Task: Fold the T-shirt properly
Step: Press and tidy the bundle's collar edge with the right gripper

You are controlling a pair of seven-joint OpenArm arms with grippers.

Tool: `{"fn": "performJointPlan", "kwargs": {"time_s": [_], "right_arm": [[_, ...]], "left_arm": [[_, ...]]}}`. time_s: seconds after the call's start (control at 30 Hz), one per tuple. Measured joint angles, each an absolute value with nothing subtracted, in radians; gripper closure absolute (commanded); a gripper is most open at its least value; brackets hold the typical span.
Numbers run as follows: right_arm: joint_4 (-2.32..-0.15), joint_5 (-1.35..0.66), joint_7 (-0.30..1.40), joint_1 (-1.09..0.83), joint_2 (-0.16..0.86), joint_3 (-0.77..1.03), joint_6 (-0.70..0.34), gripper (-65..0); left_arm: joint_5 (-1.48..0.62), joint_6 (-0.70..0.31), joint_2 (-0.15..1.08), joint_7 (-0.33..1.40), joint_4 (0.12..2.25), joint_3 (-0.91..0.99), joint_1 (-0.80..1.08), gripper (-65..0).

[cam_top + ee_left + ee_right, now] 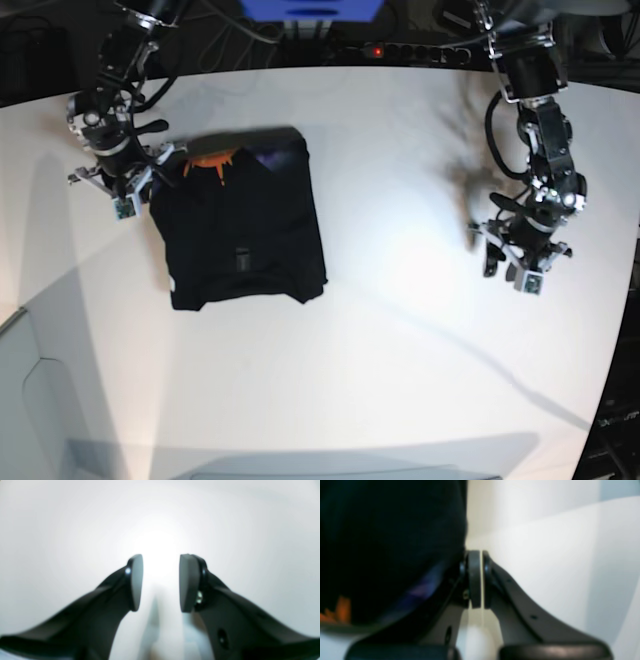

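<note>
Left wrist view: the left gripper (161, 582) is released, with a clear gap between its two pads and nothing held. Only bare white tabletop (75, 530) lies beneath and ahead of it. No cloth is visible here.

Right wrist view: the right gripper (478, 580) is clenched, pads almost touching with a thin sliver of light between them; no cloth appears between the pads. The T-shirt (390, 542) lies just beside the gripper on its left, with purple trim and an orange print visible at the lower left. The picture is blurred, so contact with the fabric cannot be confirmed.

Base view: the T-shirt lies on the tabletop as a compact, roughly rectangular stack, left of centre, its long axis running from the far edge toward the camera. The orange print shows at the far end. The right gripper stands at the far left corner of the stack. The left gripper is well apart, across bare tabletop. The right arm is therefore much nearer for any adjustment.
</note>
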State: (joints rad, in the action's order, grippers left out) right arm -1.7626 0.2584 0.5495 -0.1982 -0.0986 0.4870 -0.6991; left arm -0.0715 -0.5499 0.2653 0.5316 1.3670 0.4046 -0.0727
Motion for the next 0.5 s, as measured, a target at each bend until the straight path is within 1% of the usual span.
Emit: {"fn": "performJointPlan", "kwargs": {"time_s": [0.27,0.4,0.5], "right_arm": [[-1.912,0.263,0.554,-0.262,-0.159,0.496,-0.699,0.0],[-2.022,0.193,0.544,-0.301,-0.157,0.471,-0.699,0.0],[-2.005,0.183,0.542,-0.305,-0.159,0.446,-0.699,0.0]], "left_arm": [[-0.072,-0.55,0.266,0.532,1.409,0.443,-0.04,-23.4],[-0.08,-0.55,0.265,0.543,1.441,0.442,-0.047,-23.4],[-0.077,-0.55,0.265,0.595,1.452,0.443,-0.044,-23.4]]}}
